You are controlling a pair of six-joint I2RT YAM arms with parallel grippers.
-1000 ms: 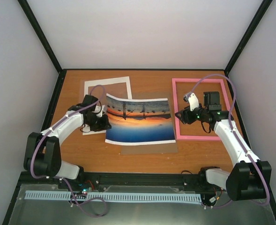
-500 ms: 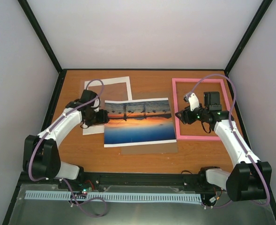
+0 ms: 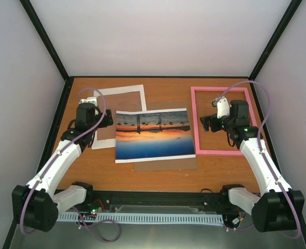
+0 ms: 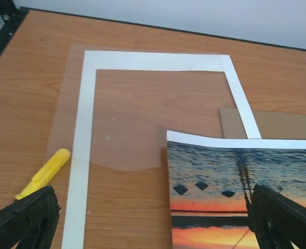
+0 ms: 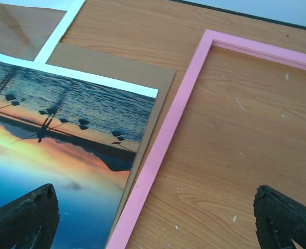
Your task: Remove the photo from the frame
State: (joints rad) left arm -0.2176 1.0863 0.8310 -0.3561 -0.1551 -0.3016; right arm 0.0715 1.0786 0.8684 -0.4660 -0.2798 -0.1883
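The photo (image 3: pixel 153 134), an orange sunset over blue water, lies flat on the table between the arms, outside the frame. The pink frame (image 3: pixel 196 124) lies to its right with bare table inside it. My left gripper (image 3: pixel 105 120) hovers just off the photo's left edge, open and holding nothing. In the left wrist view the photo (image 4: pixel 236 197) reaches under the right finger of the open gripper (image 4: pixel 151 207). My right gripper (image 3: pixel 207 123) is open above the frame's left rail. In the right wrist view the frame (image 5: pixel 163 140) and photo (image 5: pixel 54 140) lie below the spread gripper (image 5: pixel 154 207).
A white mat (image 3: pixel 122 90) lies at the back left under a clear sheet (image 4: pixel 121 119). A brown backing board (image 3: pixel 165 165) sticks out from under the photo. A small yellow piece (image 4: pixel 46 171) rests left of the mat. Black posts and grey walls ring the table.
My left gripper opened, let go of the photo's left edge and drew back to the left; the photo settled flat. My right gripper shifted slightly back and right over the frame.
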